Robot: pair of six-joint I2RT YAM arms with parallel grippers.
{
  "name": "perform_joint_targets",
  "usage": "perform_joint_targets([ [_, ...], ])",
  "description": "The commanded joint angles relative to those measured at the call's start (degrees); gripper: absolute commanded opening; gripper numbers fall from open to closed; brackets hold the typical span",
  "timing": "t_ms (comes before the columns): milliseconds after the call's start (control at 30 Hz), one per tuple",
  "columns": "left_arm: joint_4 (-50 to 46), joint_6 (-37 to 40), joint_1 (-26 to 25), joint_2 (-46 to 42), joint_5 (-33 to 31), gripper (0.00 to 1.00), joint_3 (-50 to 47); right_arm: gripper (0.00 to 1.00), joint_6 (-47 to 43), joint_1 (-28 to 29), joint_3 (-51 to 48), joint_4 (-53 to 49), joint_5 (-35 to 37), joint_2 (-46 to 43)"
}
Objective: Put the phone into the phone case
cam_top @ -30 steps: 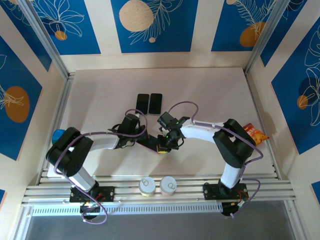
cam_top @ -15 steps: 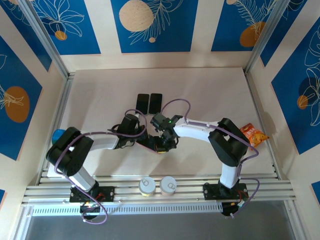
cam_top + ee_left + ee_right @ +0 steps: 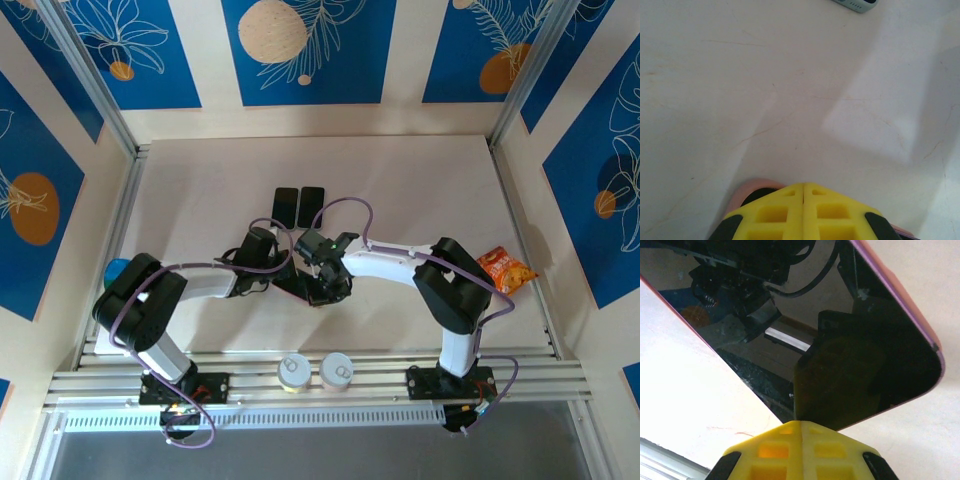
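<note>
Phone (image 3: 840, 340) lies flat on the pale surface (image 3: 740, 75) near the middle of the work area, between the two arms. Its glossy black screen faces up and mirrors the arm above it. Pink phone case (image 3: 905, 300) rims the screen along both long edges and one rounded corner in the right wrist view, so the phone looks seated there. How its other end sits I cannot tell.

Right end effector (image 3: 801, 427) has its yellow jaws pressed together with nothing between them. It hangs at the near edge of the screen; whether it touches the glass is unclear. Left end effector (image 3: 804, 190) is likewise closed, jaws meeting on a thin seam and holding nothing. A pink corner with dark inside shows just under its left side.

From above, both arms reach inward and their tips meet over the cased phone.

Farther back on the surface two dark slabs (image 3: 298, 207) lie side by side, apart from the arms. Two cans (image 3: 315, 371) stand together at the near rail. An orange snack bag (image 3: 505, 268) rests at the right, beside the right arm's elbow. A blue object (image 3: 116, 270) sits at the left edge, behind the left arm.
</note>
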Motion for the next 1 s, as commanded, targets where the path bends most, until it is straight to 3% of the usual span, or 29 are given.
perform_joint_targets([
  [0,-5.6,-0.9,1.3,3.8,-3.2,0.0,-2.2,0.0,-2.0,4.0,-7.3,4.6,-5.0,13.2],
  [567,-8.1,-2.0,1.7,5.5,-5.9,0.0,-0.2,0.0,-3.7,3.9,-10.6,7.0,-10.2,15.6],
  [967,-6.8,-2.3,1.7,8.1,-5.3,0.0,0.3,0.0,-4.8,2.1,-10.9,5.0,-7.7,14.5],
])
